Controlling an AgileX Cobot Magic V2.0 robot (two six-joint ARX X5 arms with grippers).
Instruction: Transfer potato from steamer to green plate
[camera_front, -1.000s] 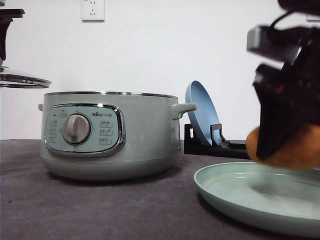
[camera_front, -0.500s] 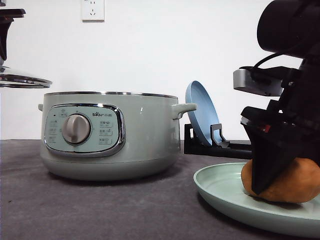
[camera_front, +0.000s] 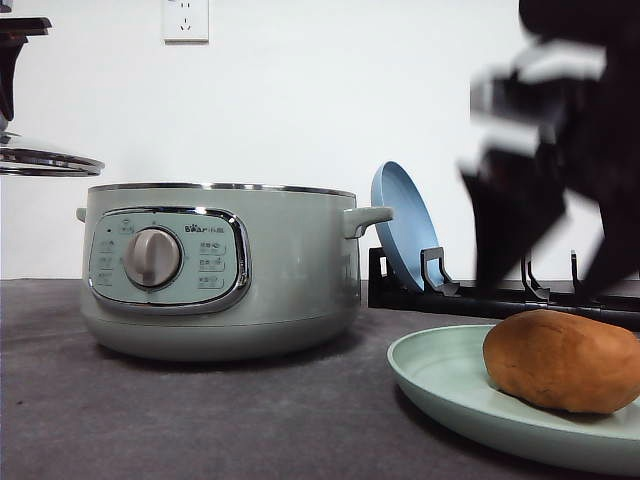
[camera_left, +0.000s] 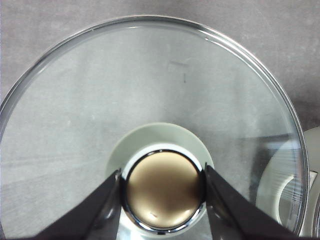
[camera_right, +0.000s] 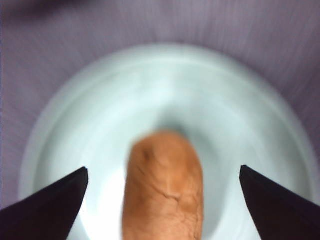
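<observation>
From the front, the oval orange-brown potato (camera_front: 562, 360) lies on the wide, shallow pale mint-green plate (camera_front: 440, 385) at the right of the dark desk (camera_front: 200, 420), well apart from the big round sage-green steamer (camera_front: 280, 270), and the blurred black right claw (camera_front: 545, 280) hangs just above it, holding nothing. At the left wrist, the left claw (camera_left: 164, 186) is clamped on the bronze knob (camera_left: 162, 187) of the round glass lid (camera_left: 100, 100). At the right wrist, the right claw's fingers (camera_right: 45, 210) stand wide apart either side of the potato, so the transfer looks done, with putting the lid back perhaps left.
</observation>
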